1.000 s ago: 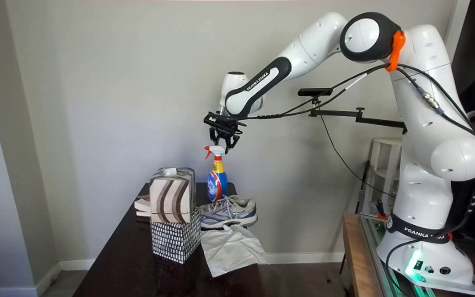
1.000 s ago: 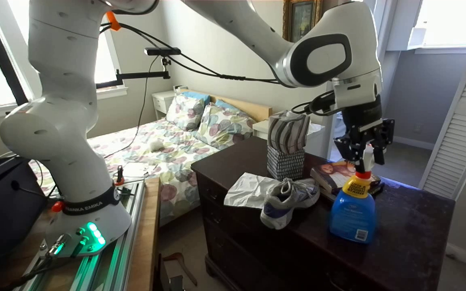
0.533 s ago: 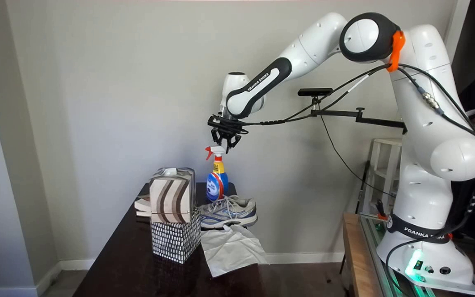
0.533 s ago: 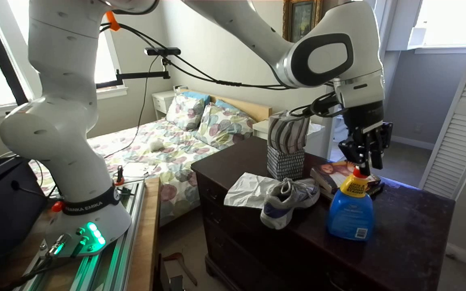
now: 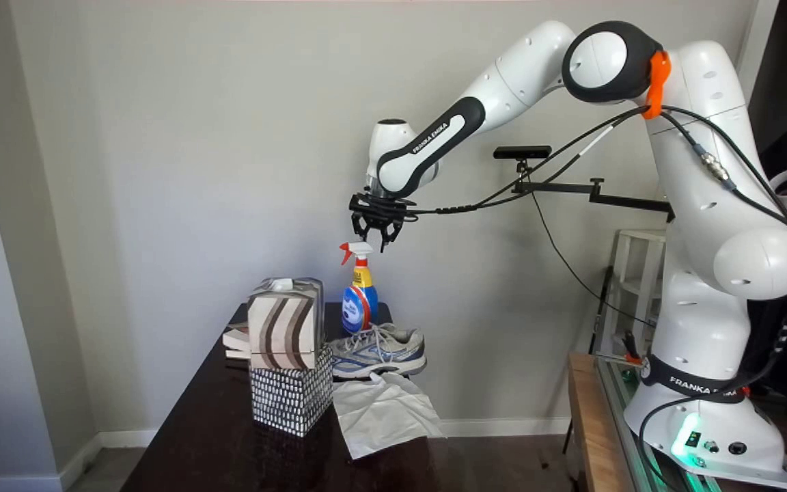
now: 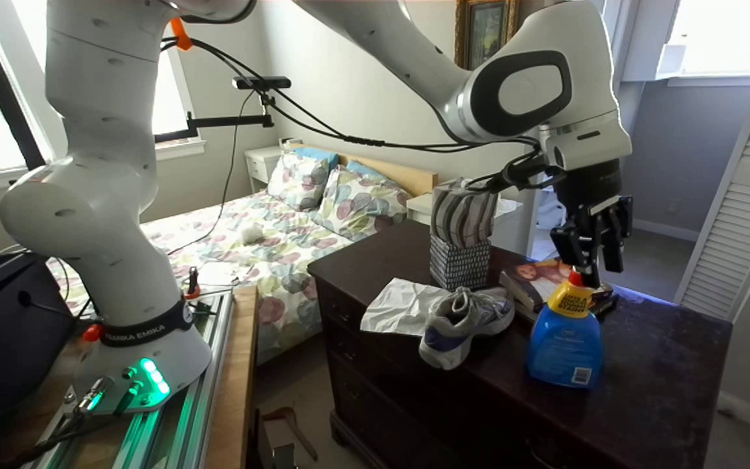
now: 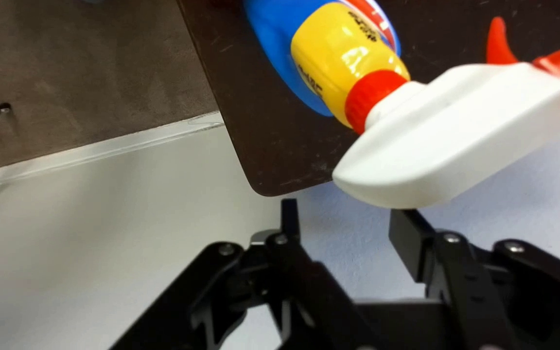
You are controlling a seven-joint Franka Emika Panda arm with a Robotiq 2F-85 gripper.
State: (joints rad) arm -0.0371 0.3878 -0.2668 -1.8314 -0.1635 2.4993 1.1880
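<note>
Since a second ago your claw point(image 7: 344, 221) has drifted slightly toward the robot's base point(image 5: 728, 417) in an exterior view, and the spray bottle point(image 6: 564, 348) has shifted a touch. It stands upright on the dresser point(image 6: 668, 371), near a rounded corner point(image 7: 271, 180). Your fingers point(image 7: 409, 238) stand apart with nothing between them, close by the white spray head point(image 7: 455, 141); you can't tell whether one touches it. Expect stiff, smooth plastic, likely slippery, and probably bottom-heavy if full; the fill is hidden. The narrow yellow neck point(image 7: 348, 58), under the red collar point(image 7: 375, 97), looks your surest hold; the tapering spray head may slip away. Around it you have a soft laced sneaker point(image 5: 380, 355), glossy-covered books point(image 6: 534, 280), a crumpled white sheet point(image 6: 401, 309), and a striped box point(image 6: 463, 216) stacked on a black-and-white patterned box point(image 6: 459, 263).
</note>
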